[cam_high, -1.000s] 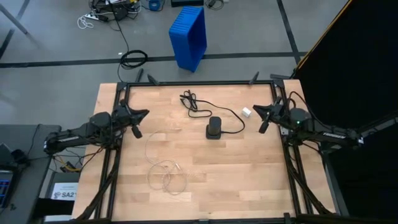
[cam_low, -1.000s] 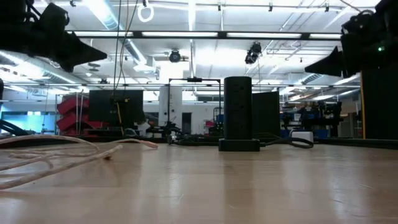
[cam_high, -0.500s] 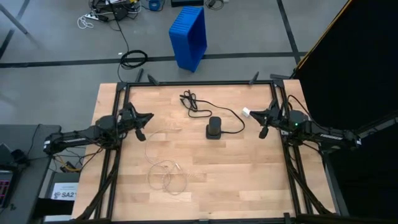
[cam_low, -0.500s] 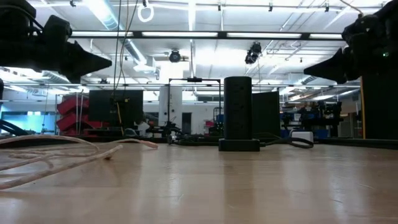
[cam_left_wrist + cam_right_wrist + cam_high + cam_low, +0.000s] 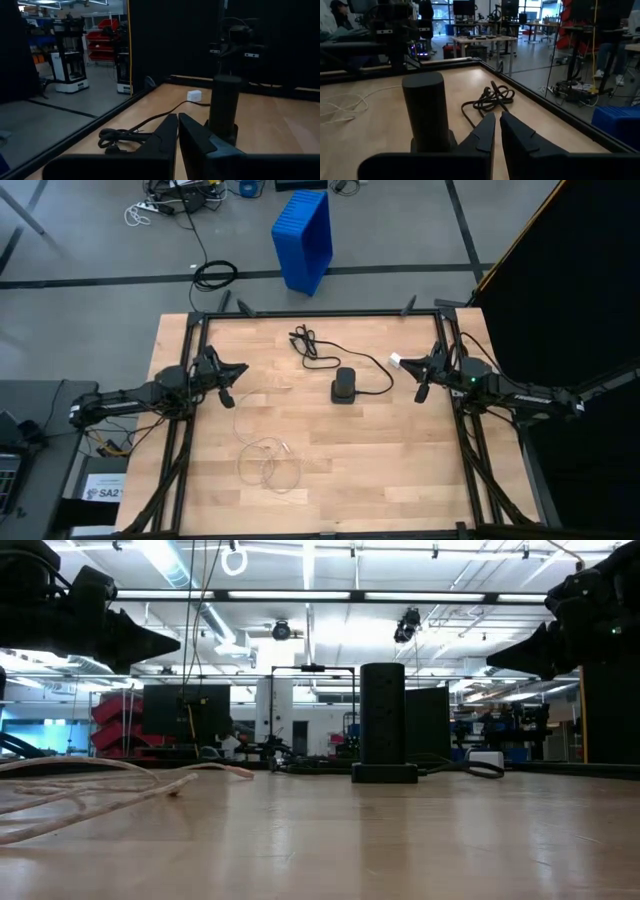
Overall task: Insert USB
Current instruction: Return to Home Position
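Note:
A black power tower (image 5: 344, 386) stands upright on its base mid-table; it also shows in the low view (image 5: 384, 720). Its black cord (image 5: 308, 345) lies coiled toward the far edge and runs past a separate white block (image 5: 397, 361). A white USB cable (image 5: 265, 460) lies in loose loops on the near left part of the table, with one strand running toward the tower. My left gripper (image 5: 228, 380) hovers shut above the table's left side, pointing at the tower (image 5: 222, 107). My right gripper (image 5: 420, 375) hovers shut above the right side, facing the tower (image 5: 429, 112).
A black metal frame (image 5: 320, 313) rims the wooden table. A blue crate (image 5: 304, 238) and cables lie on the floor beyond the far edge. A dark curtain (image 5: 570, 280) stands to the right. Bare wood lies between tower and near edge.
Both arms have reached a little inward toward the tower, the left gripper toward the table's right and slightly down, the right gripper toward the table's left. Most of this happened in the first half second. The tower and cables have stayed put.

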Controlling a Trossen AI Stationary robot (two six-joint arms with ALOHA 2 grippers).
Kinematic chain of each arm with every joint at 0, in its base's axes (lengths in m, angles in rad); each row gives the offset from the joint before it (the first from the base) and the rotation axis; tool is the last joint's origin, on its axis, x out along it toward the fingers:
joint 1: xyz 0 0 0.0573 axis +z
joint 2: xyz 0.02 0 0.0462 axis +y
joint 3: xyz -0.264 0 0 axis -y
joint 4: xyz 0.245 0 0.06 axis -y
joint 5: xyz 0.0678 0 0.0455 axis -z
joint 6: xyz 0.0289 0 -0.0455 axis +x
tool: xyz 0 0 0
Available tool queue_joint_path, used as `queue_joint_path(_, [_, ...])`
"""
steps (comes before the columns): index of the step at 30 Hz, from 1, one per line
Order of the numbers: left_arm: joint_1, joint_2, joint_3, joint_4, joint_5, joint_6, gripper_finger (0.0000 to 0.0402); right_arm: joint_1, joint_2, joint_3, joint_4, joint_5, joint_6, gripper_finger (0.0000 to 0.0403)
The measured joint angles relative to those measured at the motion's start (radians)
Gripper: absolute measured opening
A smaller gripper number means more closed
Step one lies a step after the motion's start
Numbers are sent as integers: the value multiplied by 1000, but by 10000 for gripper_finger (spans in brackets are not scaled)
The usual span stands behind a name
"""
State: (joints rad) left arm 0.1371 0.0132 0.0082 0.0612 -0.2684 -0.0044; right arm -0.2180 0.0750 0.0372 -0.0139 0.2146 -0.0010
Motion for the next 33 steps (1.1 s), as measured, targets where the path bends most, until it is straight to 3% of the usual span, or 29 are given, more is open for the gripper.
queue_joint_path(33, [0, 0, -1, 0, 0, 0, 1, 0, 0, 2, 5, 0, -1, 1])
